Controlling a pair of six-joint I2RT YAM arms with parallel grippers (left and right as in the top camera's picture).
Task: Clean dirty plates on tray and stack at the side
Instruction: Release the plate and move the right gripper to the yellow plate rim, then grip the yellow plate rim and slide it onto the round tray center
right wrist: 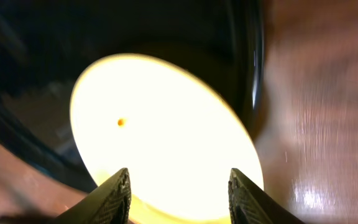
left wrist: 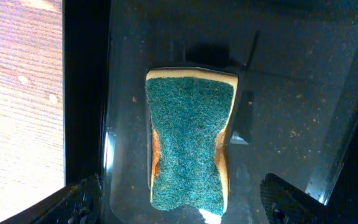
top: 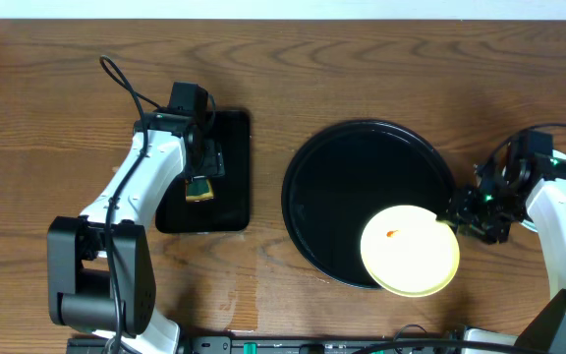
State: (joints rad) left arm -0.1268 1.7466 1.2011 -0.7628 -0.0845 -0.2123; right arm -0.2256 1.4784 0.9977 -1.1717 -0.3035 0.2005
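– Looking for the plate: where does it lie?

– One yellow plate sits at five o'clock on the round black tray. It overlaps the tray's rim and reaches out over the brown surface. A small orange spot marks it, toward ten o'clock from the plate's middle.

– And the right gripper?

– It is at the plate's two o'clock edge. In the right wrist view its fingers stand partly apart, one at each side of the plate's near rim, not closed on it. Whether they touch it I cannot tell.

– The left gripper?

– It is spread wide over the rectangular tray, which lies at nine o'clock of the round one, near it but not touching. A sponge lies flat in that tray, green scouring face up with a yellow layer beneath. It lies between the two fingers and is touched by neither.
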